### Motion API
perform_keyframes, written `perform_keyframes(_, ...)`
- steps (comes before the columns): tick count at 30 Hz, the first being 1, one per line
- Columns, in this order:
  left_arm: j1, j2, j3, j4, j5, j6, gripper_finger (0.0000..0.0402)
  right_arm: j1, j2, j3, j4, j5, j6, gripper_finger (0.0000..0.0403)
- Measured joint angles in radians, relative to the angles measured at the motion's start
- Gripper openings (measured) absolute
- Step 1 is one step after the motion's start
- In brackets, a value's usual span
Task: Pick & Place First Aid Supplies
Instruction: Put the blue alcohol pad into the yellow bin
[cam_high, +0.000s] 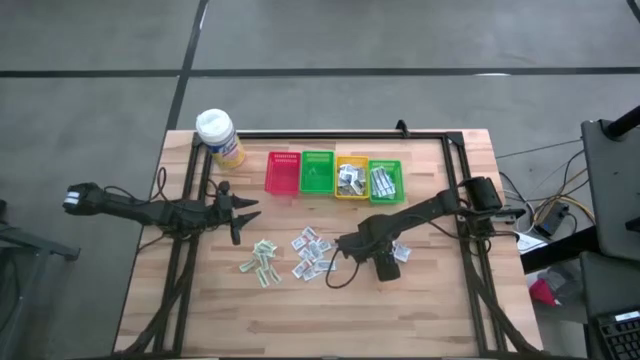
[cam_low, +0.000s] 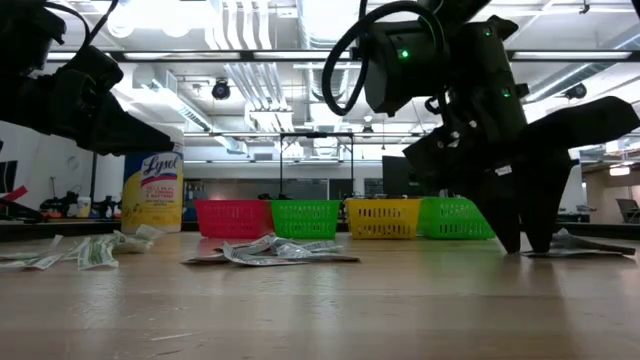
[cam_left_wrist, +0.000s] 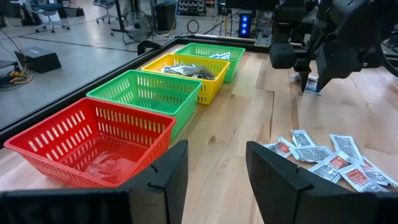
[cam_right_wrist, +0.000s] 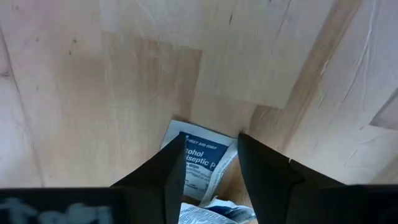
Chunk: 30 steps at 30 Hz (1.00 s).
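Note:
Small flat packets lie loose on the wooden table in three groups: green-printed packets (cam_high: 260, 263), red-and-white packets (cam_high: 312, 252) and blue-printed packets (cam_high: 401, 251). More packets fill the yellow basket (cam_high: 351, 177) and the right green basket (cam_high: 386, 181). My right gripper (cam_high: 384, 265) points down at the table, open, with its fingers on either side of a blue-printed packet (cam_right_wrist: 200, 157) that lies flat. My left gripper (cam_high: 245, 212) is open and hovers left of the piles, facing the baskets (cam_left_wrist: 217, 155). My right gripper (cam_right_wrist: 211, 148) comes from above, pointing down, with its fingertips (cam_low: 522, 240) at the table top. The blue-printed packet's edge (cam_right_wrist: 214, 171) lies between the two fingers. I cannot tell whether they touch it.
A red basket (cam_high: 283, 172) and a left green basket (cam_high: 317, 172) stand in the row with the other two along the far side. A yellow bottle with a white cap (cam_high: 220, 137) stands at the far left corner. Bare wood lies toward the near edge.

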Motion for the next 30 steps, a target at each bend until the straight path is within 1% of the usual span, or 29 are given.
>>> perform_keyframes(12,0.0,0.0,0.0,0.001,0.0,0.0,0.0158,-0.01,0.002,0.014,0.043,0.002,-0.025,0.0123)
perform_keyframes(19,0.0,0.0,0.0,0.002,0.0,0.0,0.0158,-0.042,0.004,0.031,0.091,0.029,-0.038,0.0127)
perform_keyframes(24,0.0,0.0,0.0,0.002,0.0,-0.008,0.0158,-0.057,0.005,0.065,0.073,0.037,-0.037,0.0129)
perform_keyframes(30,0.0,0.0,0.0,0.003,0.0,-0.029,0.0158,-0.058,-0.008,0.108,0.018,0.034,-0.065,0.0121)
